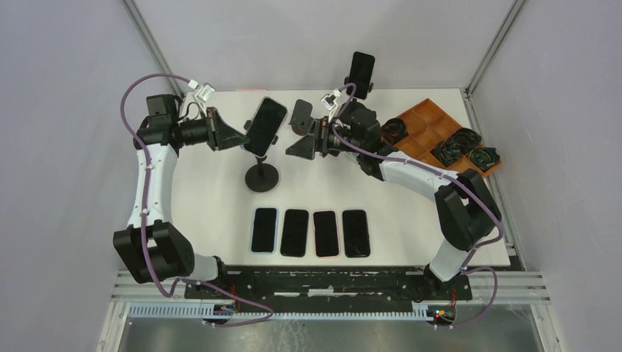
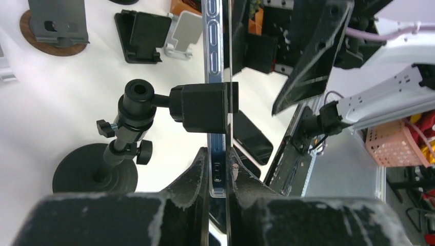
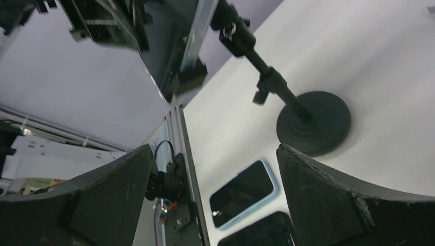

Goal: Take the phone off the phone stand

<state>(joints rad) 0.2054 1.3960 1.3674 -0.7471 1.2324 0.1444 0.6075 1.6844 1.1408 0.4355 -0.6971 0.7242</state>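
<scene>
A dark phone [image 1: 265, 125] sits tilted in the clamp of a black stand with a round base [image 1: 261, 177] on the left part of the white table. My left gripper [image 1: 242, 138] comes in from the left and is shut on the phone's lower edge. In the left wrist view the phone's blue edge [image 2: 217, 164] is pinched between the gripper's [image 2: 219, 166] fingers, and the clamp [image 2: 205, 107] still grips the phone. My right gripper [image 1: 299, 139] is open and empty just right of the stand. Its wrist view shows the phone [image 3: 172, 46] and stand base [image 3: 314, 123] ahead of the gripper [image 3: 214, 151].
Several phones [image 1: 310, 232] lie in a row at the table's front. Another phone on a stand [image 1: 361, 71] is at the back. An orange tray [image 1: 422, 130] with dark items is at the right. Small stands [image 2: 143, 36] lie beyond the phone.
</scene>
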